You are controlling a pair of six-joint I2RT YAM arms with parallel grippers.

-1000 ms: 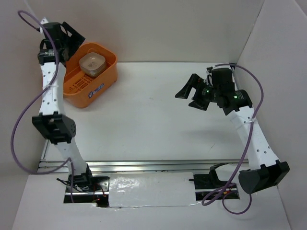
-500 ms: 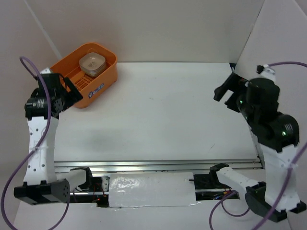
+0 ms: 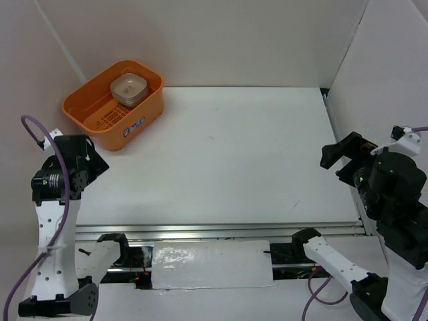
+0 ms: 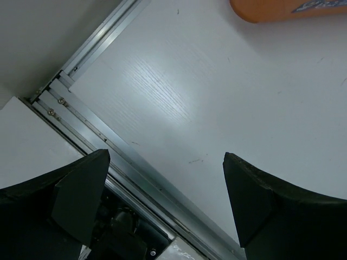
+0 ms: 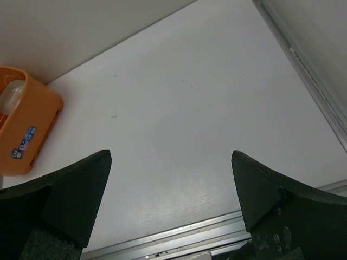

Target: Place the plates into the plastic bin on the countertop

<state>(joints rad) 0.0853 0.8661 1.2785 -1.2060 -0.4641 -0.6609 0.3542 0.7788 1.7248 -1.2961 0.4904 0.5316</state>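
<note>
The plates [image 3: 128, 88] lie stacked in the far end of the orange plastic bin [image 3: 114, 105], which stands at the back left of the white countertop [image 3: 221, 154]. My left gripper [image 3: 90, 159] hangs open and empty at the left edge, well in front of the bin. In the left wrist view it [image 4: 167, 157] is over the front rail, with only a corner of the bin [image 4: 287, 8] showing. My right gripper [image 3: 336, 164] is open and empty at the far right. The right wrist view has it [image 5: 171, 157] facing the countertop, the bin [image 5: 24, 130] far to its left.
A metal rail [image 3: 221, 231] runs along the countertop's front edge, with the arm bases in front of it. White walls close off the back, left and right sides; the right wall [image 3: 381, 67] stands next to the right arm.
Both arms have pulled back toward the near edge and outward. The left one left the bin and dropped to the left edge. The right one swung to the far right.
</note>
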